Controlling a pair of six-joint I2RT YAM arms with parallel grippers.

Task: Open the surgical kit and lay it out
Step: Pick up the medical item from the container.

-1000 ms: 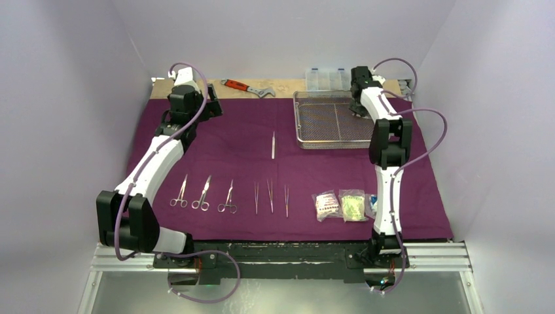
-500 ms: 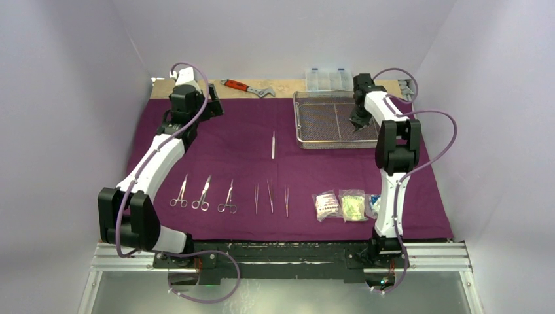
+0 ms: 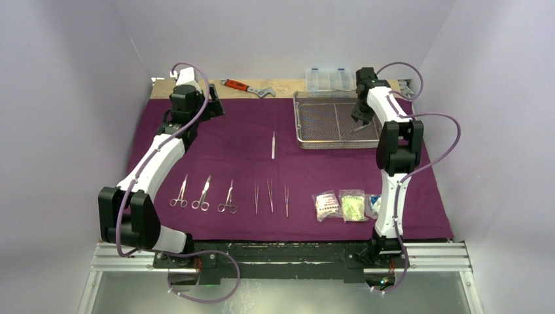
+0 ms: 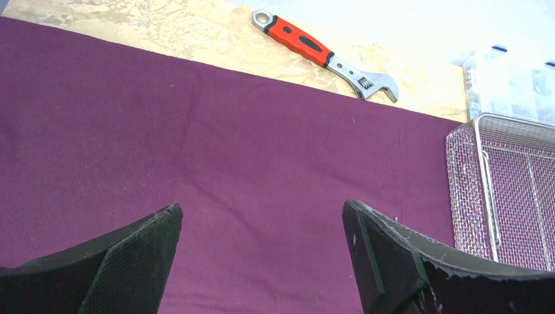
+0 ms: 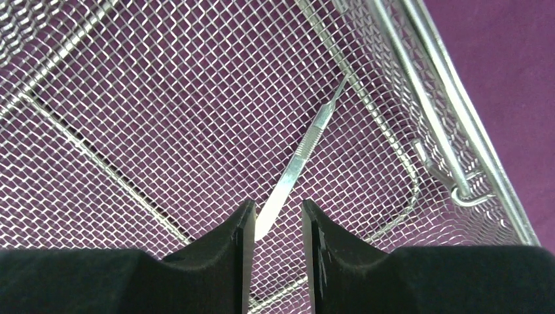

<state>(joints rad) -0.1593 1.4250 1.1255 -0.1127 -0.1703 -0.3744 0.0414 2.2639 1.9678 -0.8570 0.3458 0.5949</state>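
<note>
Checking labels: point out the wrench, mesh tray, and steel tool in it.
wrench [image 4: 298, 40], left wrist view, red handle.
mesh tray [image 3: 324, 121], top view, mesh floor.
steel tool [image 5: 298, 160], right wrist view, mid-shaft.

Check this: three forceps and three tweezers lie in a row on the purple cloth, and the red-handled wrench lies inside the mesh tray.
No: the red-handled wrench lies on the tabletop beyond the purple cloth, left of the mesh tray, as the top external view shows. The forceps and tweezers do lie in a row on the cloth.
</note>
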